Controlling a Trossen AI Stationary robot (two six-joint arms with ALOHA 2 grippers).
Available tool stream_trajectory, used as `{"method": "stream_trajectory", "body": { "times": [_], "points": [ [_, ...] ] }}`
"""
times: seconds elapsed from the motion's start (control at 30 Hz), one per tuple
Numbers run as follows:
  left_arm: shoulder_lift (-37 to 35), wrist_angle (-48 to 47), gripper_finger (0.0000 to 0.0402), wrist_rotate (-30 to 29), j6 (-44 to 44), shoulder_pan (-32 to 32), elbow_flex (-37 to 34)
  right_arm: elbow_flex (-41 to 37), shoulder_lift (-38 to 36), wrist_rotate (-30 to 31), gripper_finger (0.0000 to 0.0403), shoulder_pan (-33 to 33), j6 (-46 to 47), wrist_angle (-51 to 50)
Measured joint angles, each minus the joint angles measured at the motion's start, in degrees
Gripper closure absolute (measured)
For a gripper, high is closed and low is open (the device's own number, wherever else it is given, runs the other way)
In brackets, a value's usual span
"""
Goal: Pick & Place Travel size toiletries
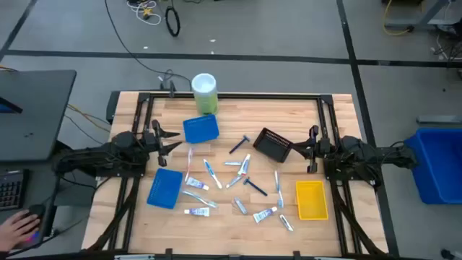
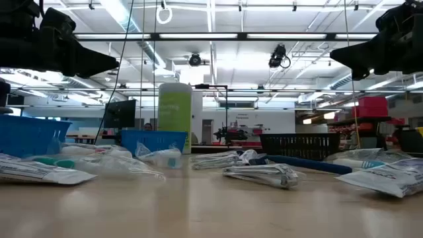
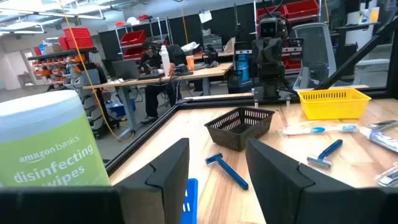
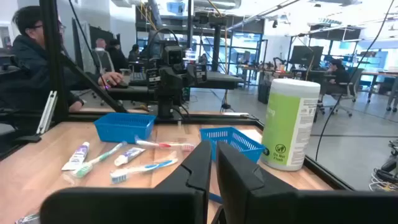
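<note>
Right up against the low camera, clear-wrapped toiletry packets (image 2: 39, 172) are lying flat on the wooden counter (image 1: 224, 217). Going left to right, the left end effector (image 1: 172, 139) is hovering over the counter's left edge with its fingers (image 3: 168, 171) spread and nothing between them. Just beyond it, two blue trays (image 1: 201, 129) are sitting, one near the tall green-and-white wipes cylinder (image 1: 204, 92) at the back edge and one (image 1: 165, 188) closer to the front. The travel size toiletries (image 1: 216, 177) are lying scattered across the middle of the counter, none of them in a tray: small white tubes (image 1: 196, 211), slim toothbrushes (image 1: 210, 170) and dark blue razors (image 1: 253, 185). Further right a black basket (image 1: 272, 144) is resting tilted, and a yellow tray (image 1: 312, 199) is sitting near the front right corner. The right end effector (image 1: 312, 150) is hanging beside the black basket, its fingers (image 4: 239, 171) pressed nearly together and gripping nothing.
</note>
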Motion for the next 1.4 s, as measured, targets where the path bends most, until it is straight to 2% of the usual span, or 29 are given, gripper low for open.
{"method": "stream_trajectory", "body": {
  "times": [0.37,0.57,0.7,0.77,0.93,1.07,1.23,1.4],
  "points": [
    [0.0,0.0,0.0233,0.0,-0.09,-0.02,0.0,0.01,0.0,0.01,0.0368,0.0,-0.01,0.0],
    [0.0,0.01,0.0233,0.02,-7.41,-0.02,0.01,0.01,0.02,-0.01,0.0368,0.0,0.13,0.02],
    [0.0,0.14,0.0233,0.02,-13.13,-0.02,0.02,0.0,0.02,-0.65,0.0368,0.07,10.61,0.5],
    [0.0,0.2,0.0233,0.0,-15.58,-0.02,0.0,0.01,0.0,0.2,0.0368,0.07,12.3,0.55],
    [0.02,1.74,0.0233,0.0,-18.2,-0.02,0.01,0.0,0.01,1.03,0.0368,0.07,9.38,4.65],
    [0.04,3.68,0.0233,0.0,-18.95,-0.02,0.88,0.07,0.45,1.15,0.0368,0.07,5.12,12.17],
    [0.28,4.03,0.0233,0.02,-18.93,-0.02,3.21,2.95,4.96,2.01,0.0368,0.07,4.48,12.53],
    [5.04,4.27,0.0233,-0.31,-19.18,-0.02,6.24,9.33,14.56,1.59,0.0368,0.1,4.15,12.42]
  ]
}}
